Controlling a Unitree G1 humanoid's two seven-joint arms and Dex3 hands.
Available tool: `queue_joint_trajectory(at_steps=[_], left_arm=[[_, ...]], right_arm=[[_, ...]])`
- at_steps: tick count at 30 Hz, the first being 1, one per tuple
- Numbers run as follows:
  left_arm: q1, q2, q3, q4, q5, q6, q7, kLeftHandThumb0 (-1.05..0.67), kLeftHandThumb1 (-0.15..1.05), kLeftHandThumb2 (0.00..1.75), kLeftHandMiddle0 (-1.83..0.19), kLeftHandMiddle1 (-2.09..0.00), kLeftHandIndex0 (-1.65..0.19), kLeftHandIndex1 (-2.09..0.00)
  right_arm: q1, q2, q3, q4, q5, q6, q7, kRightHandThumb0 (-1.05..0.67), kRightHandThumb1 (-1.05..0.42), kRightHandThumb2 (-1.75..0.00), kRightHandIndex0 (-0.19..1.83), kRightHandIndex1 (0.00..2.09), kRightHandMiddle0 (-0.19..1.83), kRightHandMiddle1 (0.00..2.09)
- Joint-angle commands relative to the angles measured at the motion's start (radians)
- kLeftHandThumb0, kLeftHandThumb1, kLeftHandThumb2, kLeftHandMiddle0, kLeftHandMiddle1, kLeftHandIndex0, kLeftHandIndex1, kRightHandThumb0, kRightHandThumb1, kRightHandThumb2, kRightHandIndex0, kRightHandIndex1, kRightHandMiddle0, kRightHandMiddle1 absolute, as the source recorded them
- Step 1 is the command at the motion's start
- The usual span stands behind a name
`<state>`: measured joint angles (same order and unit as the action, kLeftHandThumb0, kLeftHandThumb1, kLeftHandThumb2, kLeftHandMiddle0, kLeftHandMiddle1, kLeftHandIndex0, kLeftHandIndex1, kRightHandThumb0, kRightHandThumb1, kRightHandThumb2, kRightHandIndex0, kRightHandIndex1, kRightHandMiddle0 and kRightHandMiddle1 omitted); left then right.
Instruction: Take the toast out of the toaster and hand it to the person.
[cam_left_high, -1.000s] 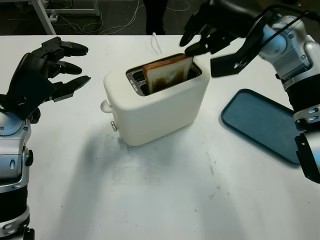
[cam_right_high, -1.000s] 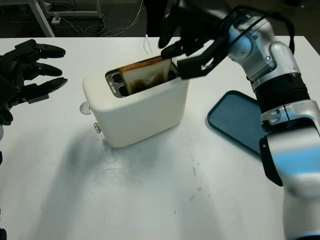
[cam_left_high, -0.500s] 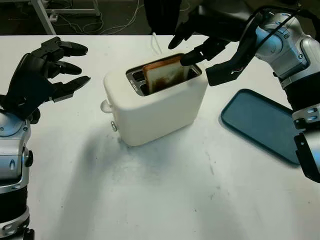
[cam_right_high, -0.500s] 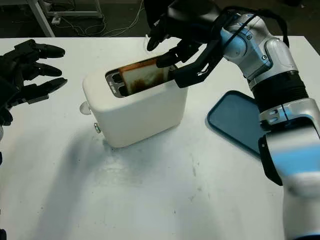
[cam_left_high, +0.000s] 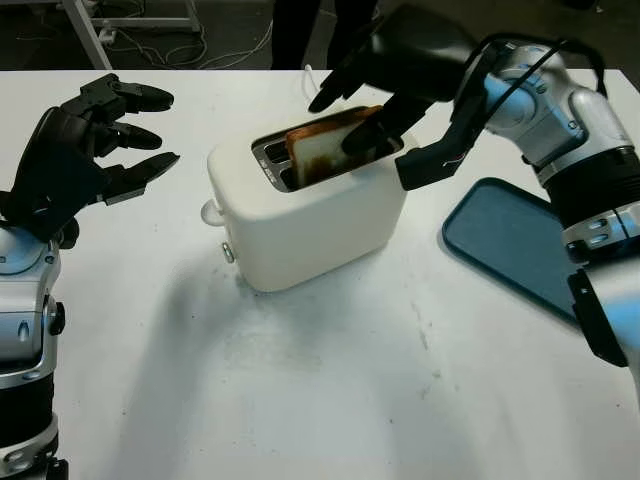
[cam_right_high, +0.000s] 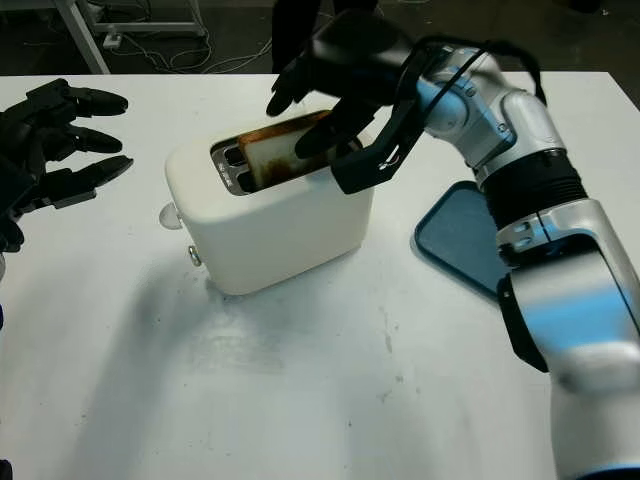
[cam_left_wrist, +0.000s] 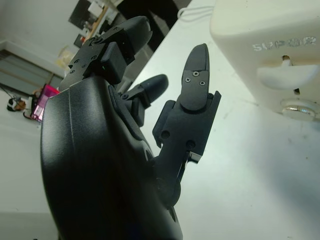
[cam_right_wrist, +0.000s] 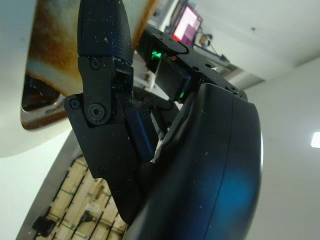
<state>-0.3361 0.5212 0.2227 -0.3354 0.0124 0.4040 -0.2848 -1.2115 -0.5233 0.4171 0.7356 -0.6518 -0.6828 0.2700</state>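
Currently right hand (cam_left_high: 372, 75) over toaster (cam_left_high: 312, 205), fingers either side of toast (cam_left_high: 325, 148), grip not confirmed. Left hand (cam_left_high: 75, 155) open, well left.

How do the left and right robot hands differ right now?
The right robot hand reaches over the toaster, fingers on either side of the toast. The left robot hand hovers open over the table beside the toaster, holding nothing. Both are black and three-fingered.
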Motion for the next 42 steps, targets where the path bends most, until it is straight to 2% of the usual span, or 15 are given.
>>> queue_joint_trajectory(at_steps=[1, 5, 10, 12, 14, 16, 17, 18, 20, 21, 23, 29, 30, 35, 42], left_arm=[[0.016, 0.002, 0.008, -0.008, -0.003, 0.004, 0.006, -0.27, 0.80, 0.30, -0.28, -1.09, -0.33, -0.73], [0.014, 0.004, 0.005, 0.005, -0.005, -0.013, 0.001, -0.26, 0.81, 0.29, -0.28, -1.09, -0.33, -0.72], [0.008, 0.002, 0.002, -0.004, -0.006, 0.007, 0.004, -0.26, 0.81, 0.28, -0.28, -1.09, -0.34, -0.72], [0.008, 0.000, 0.002, -0.004, -0.005, 0.004, 0.006, -0.25, 0.81, 0.28, -0.28, -1.09, -0.33, -0.72], [0.012, 0.009, -0.005, 0.003, 0.008, -0.022, 0.004, -0.26, 0.81, 0.28, -0.29, -1.10, -0.34, -0.73], [0.012, 0.013, -0.008, 0.007, 0.017, -0.029, 0.005, -0.27, 0.81, 0.27, -0.30, -1.10, -0.34, -0.73], [0.009, 0.008, -0.004, 0.006, 0.009, -0.023, 0.004, -0.28, 0.81, 0.27, -0.30, -1.10, -0.35, -0.73], [0.008, 0.004, -0.001, 0.006, 0.002, -0.019, 0.003, -0.27, 0.81, 0.27, -0.29, -1.10, -0.35, -0.73], [0.007, 0.003, 0.002, 0.007, -0.005, -0.019, 0.001, -0.25, 0.82, 0.27, -0.29, -1.10, -0.34, -0.73], [0.006, 0.005, 0.002, 0.007, -0.005, -0.013, 0.001, -0.26, 0.82, 0.27, -0.28, -1.10, -0.34, -0.73], [0.005, 0.008, 0.001, 0.008, -0.004, -0.008, 0.001, -0.27, 0.82, 0.27, -0.27, -1.10, -0.34, -0.73], [0.004, 0.000, 0.002, 0.013, -0.008, -0.014, 0.006, -0.28, 0.81, 0.27, -0.28, -1.11, -0.34, -0.74], [0.005, 0.000, 0.002, 0.009, -0.008, -0.009, 0.007, -0.28, 0.82, 0.27, -0.27, -1.11, -0.34, -0.74], [0.011, 0.003, 0.004, 0.001, -0.006, -0.005, 0.006, -0.27, 0.82, 0.26, -0.26, -1.11, -0.33, -0.74], [0.012, 0.006, 0.007, 0.003, -0.003, -0.005, 0.007, -0.27, 0.82, 0.26, -0.26, -1.11, -0.33, -0.74]], right_arm=[[-0.008, 0.010, 0.015, 0.016, -0.026, -0.016, -0.028, -1.05, -0.92, -0.41, 0.64, 0.91, 0.93, 0.05], [-0.007, 0.023, 0.031, 0.050, -0.047, -0.032, -0.066, -1.05, -0.92, -0.38, 0.72, 0.91, 0.96, 0.07], [-0.007, 0.020, 0.051, 0.046, -0.067, -0.018, -0.060, -1.05, -0.92, -0.37, 0.67, 0.88, 0.94, 0.06], [-0.004, 0.023, 0.051, 0.052, -0.064, -0.024, -0.065, -1.05, -0.91, -0.17, 0.69, 0.88, 0.96, 0.07], [0.000, 0.021, 0.054, 0.058, -0.074, -0.034, -0.094, -0.82, -0.82, -0.04, 0.73, 0.92, 1.00, 0.10], [-0.001, 0.016, 0.063, 0.067, -0.095, -0.053, -0.137, -0.62, -0.77, -0.01, 0.76, 1.04, 1.06, 0.14], [-0.002, 0.013, 0.065, 0.074, -0.103, -0.066, -0.159, -0.55, -0.76, -0.01, 0.76, 1.15, 1.07, 0.22], [-0.003, 0.010, 0.066, 0.081, -0.108, -0.077, -0.178, -0.48, -0.78, -0.01, 0.76, 1.40, 0.92, 0.78], [-0.005, 0.005, 0.069, 0.094, -0.126, -0.100, -0.237, -0.43, -0.80, 0.00, 0.81, 1.64, 0.73, 1.46], [-0.008, 0.002, 0.071, 0.102, -0.135, -0.111, -0.262, -0.42, -0.80, 0.00, 0.83, 1.69, 0.70, 1.60], [-0.017, -0.004, 0.077, 0.117, -0.157, -0.134, -0.308, -0.44, -0.84, -0.02, 0.93, 1.73, 0.75, 1.71], [-0.033, -0.022, 0.090, 0.135, -0.215, -0.158, -0.425, -0.45, -0.91, -0.06, 1.16, 1.75, 0.80, 1.74], [-0.036, -0.023, 0.091, 0.138, -0.218, -0.159, -0.431, -0.49, -0.92, -0.14, 1.18, 1.75, 0.82, 1.75], [-0.048, -0.035, 0.096, 0.144, -0.244, -0.160, -0.462, -0.62, -0.92, -0.43, 1.18, 1.75, 0.85, 1.75], [-0.067, -0.048, 0.080, 0.156, -0.231, -0.161, -0.482, -0.56, -0.92, -0.47, 1.12, 1.75, 0.82, 1.75]])
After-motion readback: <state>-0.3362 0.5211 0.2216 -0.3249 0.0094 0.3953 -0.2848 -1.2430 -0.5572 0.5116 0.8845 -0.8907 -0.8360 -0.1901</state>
